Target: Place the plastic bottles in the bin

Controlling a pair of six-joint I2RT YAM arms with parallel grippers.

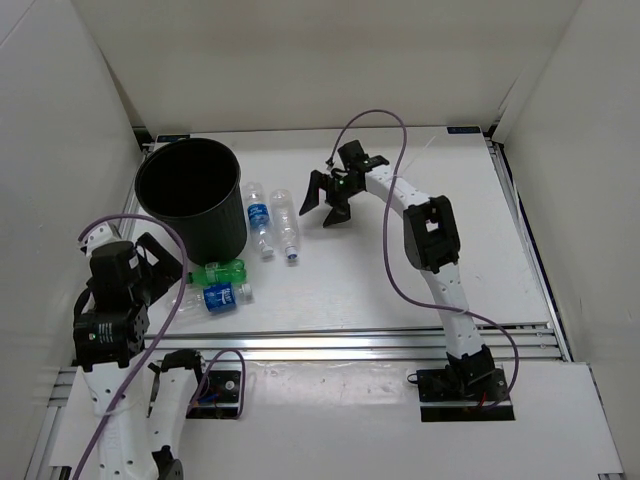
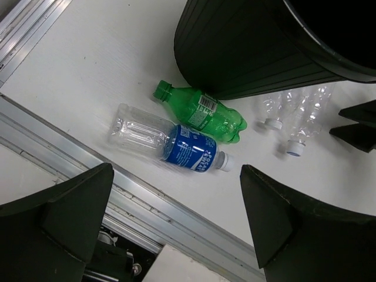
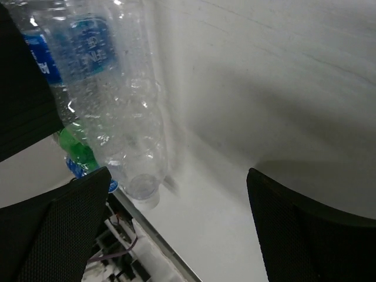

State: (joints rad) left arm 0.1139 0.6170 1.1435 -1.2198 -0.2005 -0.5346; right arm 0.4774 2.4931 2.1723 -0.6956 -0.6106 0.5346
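Note:
The black bin [image 1: 190, 195] stands at the table's back left, its ribbed side [image 2: 247, 53] filling the top of the left wrist view. Two clear plastic bottles lie side by side to its right, one with a blue label [image 1: 258, 218] and one plain [image 1: 287, 226]. A green bottle [image 1: 218, 272] and a blue-labelled clear bottle [image 1: 222, 297] lie in front of the bin. My right gripper [image 1: 323, 207] hangs open just right of the plain bottle [image 3: 132, 129], nothing between its fingers. My left gripper [image 2: 176, 176] is open, high above the table, well away from the green bottle [image 2: 202, 113] and the blue-labelled one [image 2: 176, 144].
An aluminium rail [image 1: 400, 340] runs along the table's near edge, right below the left gripper [image 2: 70, 147]. White walls enclose the table on three sides. A purple cable [image 1: 390, 200] loops over the right arm.

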